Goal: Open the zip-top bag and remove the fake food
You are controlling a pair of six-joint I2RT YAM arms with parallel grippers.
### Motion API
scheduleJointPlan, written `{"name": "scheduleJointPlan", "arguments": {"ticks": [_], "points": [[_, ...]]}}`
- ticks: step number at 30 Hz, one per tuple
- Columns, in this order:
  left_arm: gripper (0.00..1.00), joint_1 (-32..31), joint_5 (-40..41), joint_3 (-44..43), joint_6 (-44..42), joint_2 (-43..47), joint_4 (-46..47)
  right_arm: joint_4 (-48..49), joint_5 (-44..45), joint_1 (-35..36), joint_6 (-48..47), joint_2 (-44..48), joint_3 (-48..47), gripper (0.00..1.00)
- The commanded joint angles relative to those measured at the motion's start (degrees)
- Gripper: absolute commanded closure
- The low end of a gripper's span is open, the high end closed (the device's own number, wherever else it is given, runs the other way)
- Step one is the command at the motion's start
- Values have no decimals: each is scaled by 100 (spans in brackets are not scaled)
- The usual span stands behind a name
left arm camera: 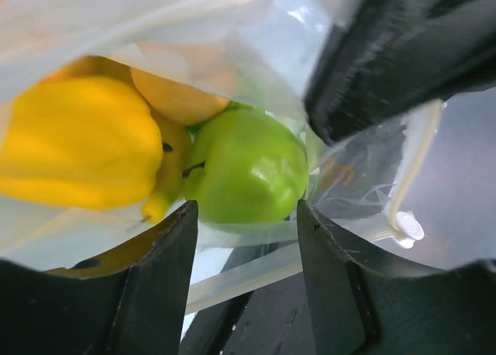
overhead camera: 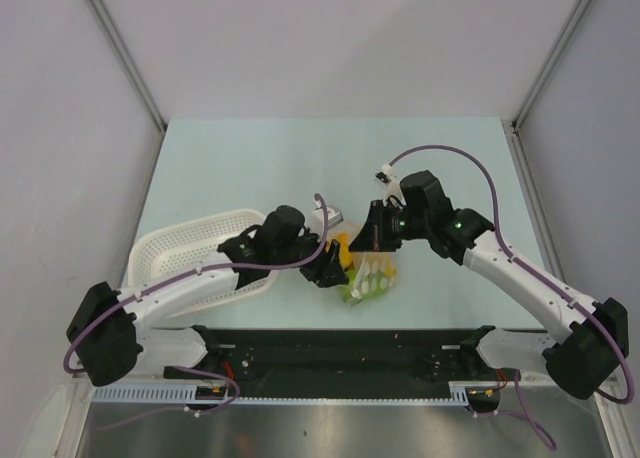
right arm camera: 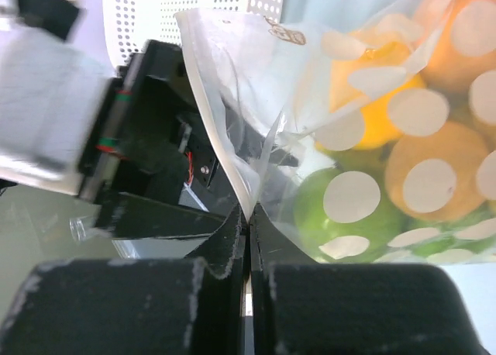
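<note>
DESK: What is closest to the arm bases?

OPERATOR: From the overhead camera I am watching the zip-top bag (overhead camera: pixel 375 278) held up over the table (overhead camera: pixel 250 158) by my right gripper, close to the near edge and at about 6 o'clock from the table's middle. The fake food (overhead camera: pixel 343 248) is showing through the clear film, inside the bag.

DESK: And your two grippers?

OPERATOR: My left gripper (overhead camera: pixel 335 271) is meeting the bag from 9 o'clock. In its wrist camera the jaws are standing partly open. A green apple (left arm camera: pixel 248 169) is sitting just past the fingertips (left arm camera: pixel 174 246), and clear film is lying across the gap. I cannot tell whether either finger is touching the fruit. A yellow piece (left arm camera: pixel 77 142) is crowding the apple at its 9 o'clock.

My right gripper (overhead camera: pixel 360 246) is bearing on the bag from 12 o'clock. Its jaws are pressing fully together and pinching a fold of the bag's film, which is rising straight up out of the pinch in the right wrist view. Behind white-dotted film, at 2 o'clock from the pinch, the apple and the orange pieces (right arm camera: pixel 434 177) are crowding together.

DESK: Anything farther out?

OPERATOR: The white perforated basket (overhead camera: pixel 190 248) is standing at 9 o'clock from the bag, apart from it, with my left arm crossing over its near rim. Beyond it, the pale green tabletop is running back to the grey walls.
</note>
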State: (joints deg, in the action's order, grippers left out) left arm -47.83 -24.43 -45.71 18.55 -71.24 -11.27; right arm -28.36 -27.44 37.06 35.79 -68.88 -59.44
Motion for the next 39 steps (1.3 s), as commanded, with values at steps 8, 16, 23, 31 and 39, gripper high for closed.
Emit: {"name": "scheduleJointPlan", "arguments": {"ticks": [8, 16, 23, 31, 39], "points": [[55, 90, 184, -579, 202, -635, -333, -29, 160, 91, -20, 173, -182, 100], [33, 73, -694, -588, -79, -1058, 362, -29, 186, 82, -72, 209, -68, 100], [19, -138, -468, -351, -167, -1163, 406, 67, 143, 82, -46, 217, 11, 100], [8, -402, 315, 106, 8, -1646, 836, 111, 107, 82, -37, 314, 301, 100], [22, -420, 421, 247, 62, -1762, 828, 59, 195, 82, -98, 393, 618, 100]]}}
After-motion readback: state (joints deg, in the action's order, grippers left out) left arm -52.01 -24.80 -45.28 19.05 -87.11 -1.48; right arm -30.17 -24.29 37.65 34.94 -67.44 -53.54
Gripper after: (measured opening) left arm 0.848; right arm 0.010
